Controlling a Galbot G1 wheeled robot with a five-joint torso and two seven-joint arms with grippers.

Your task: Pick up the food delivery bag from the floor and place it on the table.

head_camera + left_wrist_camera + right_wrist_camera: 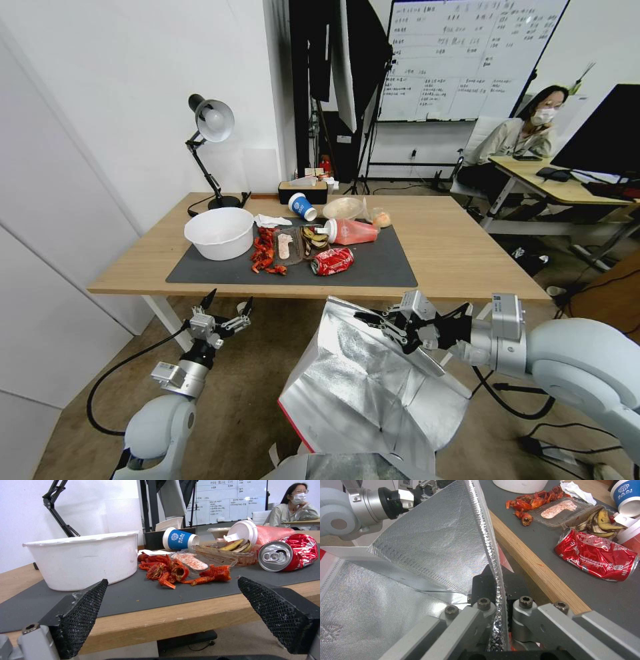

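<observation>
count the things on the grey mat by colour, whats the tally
white: 2, the bowl, the crumpled tissue
red: 3, the crushed can, the pile of shells, the pink-red bottle
blue: 1, the paper cup
yellow: 1, the banana peel
clear: 1, the plastic tray
total: 8

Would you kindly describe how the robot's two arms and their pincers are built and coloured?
Both arms have glossy white rounded shells ending in silver metal wrists with black cables looping out. The left pincer has black pointed fingers with a woven-textured face. The right pincer has grey metal linkage bars with hex bolts and black tips.
</observation>
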